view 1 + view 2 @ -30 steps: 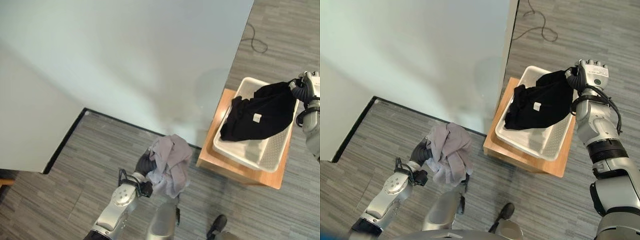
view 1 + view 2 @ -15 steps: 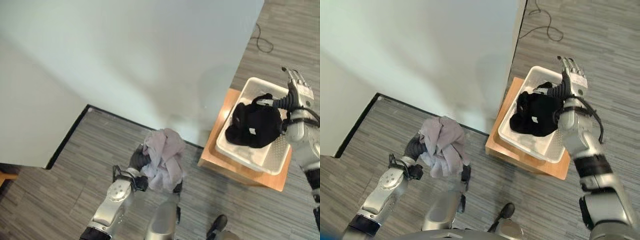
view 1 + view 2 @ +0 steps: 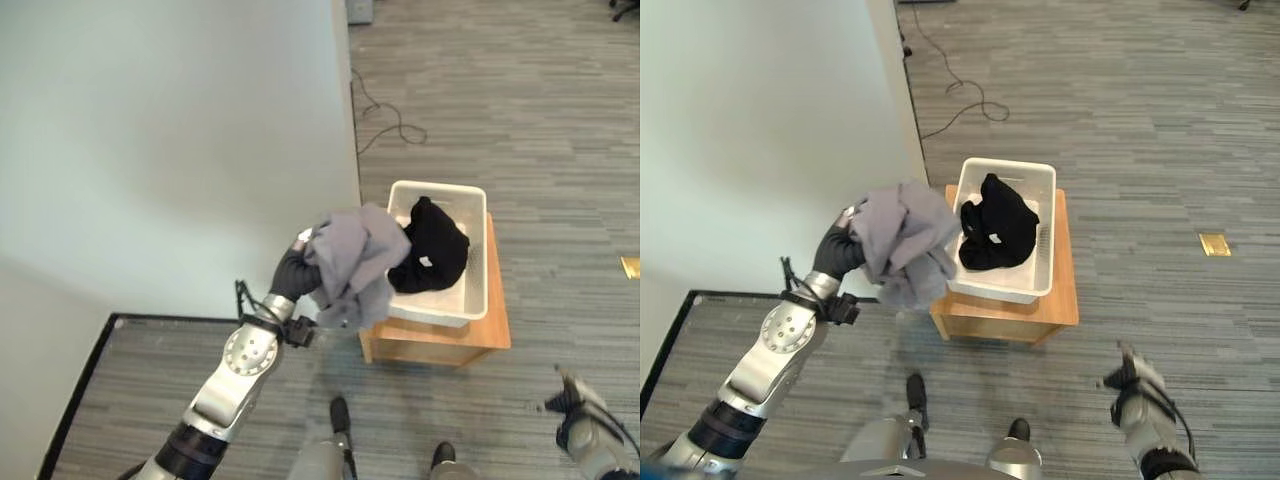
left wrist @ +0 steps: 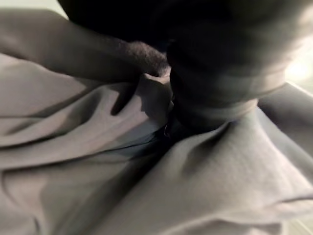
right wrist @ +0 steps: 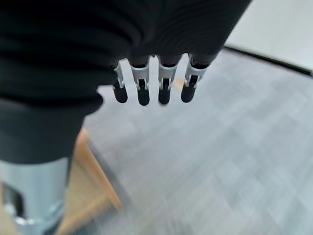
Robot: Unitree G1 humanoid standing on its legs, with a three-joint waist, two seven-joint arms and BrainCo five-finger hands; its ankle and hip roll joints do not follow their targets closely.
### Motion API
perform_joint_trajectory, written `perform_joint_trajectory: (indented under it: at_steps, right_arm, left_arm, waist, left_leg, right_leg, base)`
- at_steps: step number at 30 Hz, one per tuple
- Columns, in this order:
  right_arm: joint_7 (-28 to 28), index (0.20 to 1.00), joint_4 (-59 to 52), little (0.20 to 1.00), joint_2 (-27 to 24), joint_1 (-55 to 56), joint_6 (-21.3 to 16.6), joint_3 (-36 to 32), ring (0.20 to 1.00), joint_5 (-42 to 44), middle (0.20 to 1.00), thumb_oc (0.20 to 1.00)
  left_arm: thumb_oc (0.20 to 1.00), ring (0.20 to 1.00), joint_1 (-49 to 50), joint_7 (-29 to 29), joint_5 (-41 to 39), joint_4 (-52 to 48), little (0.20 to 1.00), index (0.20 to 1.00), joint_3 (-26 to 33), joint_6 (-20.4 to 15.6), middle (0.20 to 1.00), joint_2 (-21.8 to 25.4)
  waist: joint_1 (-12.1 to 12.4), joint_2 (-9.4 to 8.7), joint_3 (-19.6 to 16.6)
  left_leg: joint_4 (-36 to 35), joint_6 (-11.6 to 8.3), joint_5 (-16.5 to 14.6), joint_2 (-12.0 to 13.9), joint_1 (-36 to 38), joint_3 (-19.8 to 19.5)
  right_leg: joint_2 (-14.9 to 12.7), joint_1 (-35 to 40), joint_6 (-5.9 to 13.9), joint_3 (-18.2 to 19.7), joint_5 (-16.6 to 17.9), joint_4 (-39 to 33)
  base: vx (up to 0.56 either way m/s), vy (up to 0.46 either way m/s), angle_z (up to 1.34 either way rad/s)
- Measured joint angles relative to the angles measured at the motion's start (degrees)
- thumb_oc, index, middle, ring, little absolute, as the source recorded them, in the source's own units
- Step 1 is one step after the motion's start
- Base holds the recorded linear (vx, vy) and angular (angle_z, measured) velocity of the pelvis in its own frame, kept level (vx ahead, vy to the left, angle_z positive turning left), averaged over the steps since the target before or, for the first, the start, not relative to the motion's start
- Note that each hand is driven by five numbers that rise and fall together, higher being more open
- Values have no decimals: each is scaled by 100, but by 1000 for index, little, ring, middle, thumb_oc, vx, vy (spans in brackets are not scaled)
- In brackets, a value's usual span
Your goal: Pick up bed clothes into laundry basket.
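Observation:
My left hand (image 3: 838, 252) is raised and shut on a bunched grey garment (image 3: 902, 240), which hangs in the air just left of the white laundry basket (image 3: 1039, 180), its folds overlapping the basket's near-left rim. The grey garment (image 4: 146, 161) shows close up in the left wrist view. A black garment (image 3: 994, 222) lies inside the basket. The basket stands on a low wooden table (image 3: 1060, 300). My right hand (image 3: 1132, 380) hangs low over the floor, right of the table, with its fingers (image 5: 142, 85) straight and nothing in it.
A large pale wall with a dark lower edge (image 3: 150, 320) takes up the left side. A thin cable (image 3: 385, 120) lies on the grey plank floor beyond the basket. A small brass floor plate (image 3: 1213, 243) sits to the right.
The camera has shifted. My right hand released the black garment into the basket and dropped low to the right. My left hand lifted the grey garment up beside the basket.

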Motion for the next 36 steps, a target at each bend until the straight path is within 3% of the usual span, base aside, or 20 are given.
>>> perform_joint_trajectory:
  at_steps: [3, 8, 10, 13, 15, 17, 19, 21, 25, 29, 30, 31, 34, 36]
  right_arm:
    - [291, 1000, 116, 1000, 347, 222, -27, 219, 1000, 122, 1000, 1000]
    - [849, 1000, 746, 1000, 726, 733, -217, 593, 1000, 99, 1000, 1000]
    - [948, 1000, 1078, 1000, 755, 921, -214, 571, 1000, 111, 1000, 1000]
    - [967, 1000, 1054, 1000, 703, 921, -207, 517, 1000, 158, 1000, 1000]
    - [941, 1000, 1022, 1000, 615, 696, -203, 660, 1000, 232, 1000, 1000]
    - [859, 1000, 999, 1000, 456, 443, -231, 776, 1000, 337, 1000, 1000]
    - [787, 1000, 924, 1000, 319, -74, -232, 937, 1000, 469, 1000, 1000]
    - [590, 1000, 794, 1000, 260, -393, -272, 1259, 1000, 487, 1000, 1000]
    - [576, 1000, 841, 1000, 357, -363, -269, 1324, 1000, 518, 1000, 1000]
    - [454, 1000, 808, 1000, 563, -448, -372, 1299, 1000, 622, 1000, 1000]
    - [434, 1000, 814, 1000, 601, -449, -387, 1284, 1000, 623, 1000, 1000]
    - [433, 1000, 817, 1000, 632, -443, -388, 1291, 1000, 630, 1000, 1000]
    - [400, 1000, 768, 1000, 698, -427, -423, 1287, 1000, 845, 1000, 1000]
    - [367, 1000, 649, 1000, 604, -598, -424, 1319, 1000, 902, 1000, 1000]
  left_arm:
    - [200, 200, -288, 7, 153, -103, 200, 200, 0, -30, 200, -34]
    - [200, 200, -1549, 334, 993, 176, 200, 200, -138, -90, 200, -174]
    - [200, 200, -2388, 586, 1467, 1013, 200, 200, -247, -92, 200, -144]
    - [200, 200, -3038, 812, 1921, 2187, 200, 200, -479, -64, 200, 177]
    - [200, 200, -3348, 1045, 2322, 3048, 200, 200, -828, 111, 200, 311]
    - [200, 200, -3988, 1234, 2855, 4211, 200, 200, -1547, 201, 200, 349]
    - [200, 200, -4928, 1276, 3290, 5804, 200, 200, -2200, 439, 200, 405]
    - [200, 200, -5561, 1383, 3902, 6825, 200, 200, -2591, 515, 200, 489]
    - [200, 200, -5607, 1387, 4336, 6905, 200, 200, -2468, 688, 200, 582]
    - [200, 200, -5241, 1452, 4634, 7073, 200, 200, -2228, 795, 200, 542]
    - [391, 391, -5118, 1444, 4704, 7194, 391, 391, -2129, 813, 391, 505]
    - [1000, 1000, -5004, 1412, 4738, 7278, 1000, 1000, -2118, 869, 1000, 474]
    - [1000, 1000, -4597, 1468, 4674, 7326, 1000, 1000, -1492, 950, 1000, 196]
    - [1000, 1000, -4238, 1571, 4458, 7036, 1000, 1000, -1168, 978, 1000, -234]
  waist:
    - [-37, 85, -65]
    - [-343, 123, -160]
    - [-565, 80, -261]
    - [-664, 78, -362]
    - [-771, 77, -369]
    - [-867, 57, -344]
    - [-1092, -31, -123]
    - [-1258, -194, 324]
    - [-1244, -398, 1091]
    - [-1246, -604, 1425]
    - [-1249, -622, 1433]
    - [-1256, -633, 1443]
    - [-1228, -636, 1443]
    - [-1146, -634, 1443]
  left_leg:
    - [-13, -86, -68, 58, 96, 163]
    - [-10, -106, -91, 139, 222, 376]
    - [-13, -132, -110, 178, 268, 457]
    - [-15, -228, -183, 264, 324, 675]
    - [-14, -226, -179, 367, 262, 853]
    - [10, -186, -148, 391, 103, 1002]
    - [17, -112, -91, 377, -123, 1123]
    - [19, -85, -45, 378, -358, 1173]
    - [20, -66, 14, 382, -506, 1236]
    - [19, -72, 7, 381, -603, 1276]
    - [19, -95, -12, 381, -603, 1278]
    - [19, -99, -16, 377, -606, 1283]
    - [18, -99, -16, 382, -574, 1296]
    - [18, -99, -16, 378, -504, 1267]
  right_leg:
    - [17, -2, -8, 175, 6, 8]
    - [53, -30, -26, 376, 18, 3]
    - [71, -33, -24, 434, 17, -3]
    - [73, -126, -15, 493, 26, -5]
    - [110, -317, -26, 472, 110, -5]
    - [109, -573, -65, 570, 211, -1]
    - [78, -874, -53, 633, 349, 11]
    - [65, -1156, -50, 645, 457, 18]
    - [58, -1296, -71, 612, 555, 30]
    - [51, -1449, -82, 619, 567, 31]
    - [48, -1469, -85, 620, 569, 31]
    - [48, -1483, -85, 610, 569, 32]
    - [42, -1477, -87, 607, 569, 31]
    - [39, -1379, -87, 519, 568, 31]
  base:
    - [-11, 7, -33]
    - [25, -7, -24]
    - [36, 11, -19]
    - [-4, 13, -48]
    - [-90, 15, -49]
    - [-140, 17, -28]
    - [-199, 25, -36]
    - [-158, 18, -23]
    - [-113, 14, -4]
    - [-74, 41, -9]
    - [-45, -2, -14]
    - [-49, -11, -14]
    - [-12, -46, -6]
    - [3, -53, 5]
